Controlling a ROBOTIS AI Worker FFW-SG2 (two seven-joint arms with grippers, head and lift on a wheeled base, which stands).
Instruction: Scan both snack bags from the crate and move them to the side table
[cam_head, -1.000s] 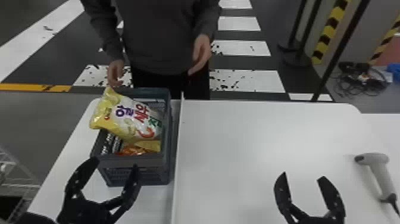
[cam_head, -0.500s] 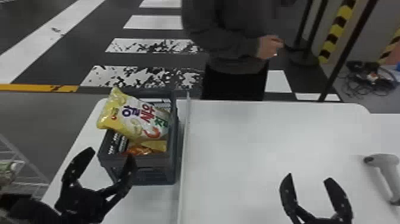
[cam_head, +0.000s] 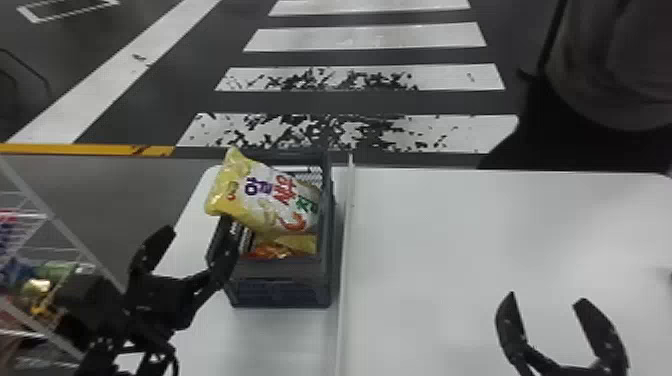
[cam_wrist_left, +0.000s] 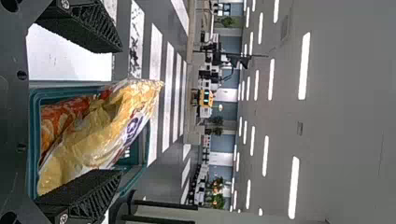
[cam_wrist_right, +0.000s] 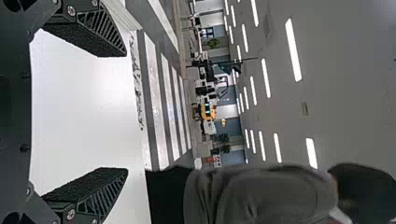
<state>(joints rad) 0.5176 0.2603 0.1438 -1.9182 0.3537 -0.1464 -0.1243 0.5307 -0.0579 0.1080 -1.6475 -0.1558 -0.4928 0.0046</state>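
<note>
From where I stood, the yellow snack bag (cam_head: 270, 200) looked plump and shiny, its yellow end crinkled, its white face printed in purple, red and green with a reddish shrimp picture. It was in the crate (cam_head: 280, 285), on the left part of the white table (cam_head: 450, 225), and poked well up past the rim. Under it, towards the crate's near side, lay the orange snack bag (cam_head: 272, 250), glossy orange and red and mostly covered.

The left gripper (cam_head: 199, 227) was at the crate's near left, with its fingers wide apart and nothing held in them. From the left wrist, both bags appeared ahead, in the gap between those fingers; I couldn't tell whether the right-hand finger touched the crate or the yellow snack bag. The right gripper (cam_head: 546, 298) was over the right part of the table, well apart from the bags, its fingers also spread and empty.

The yellow snack bag leaned at a slant, its long axis running from a raised far-left end down to the near right inside the crate. I couldn't tell which way the orange snack bag pointed.
</note>
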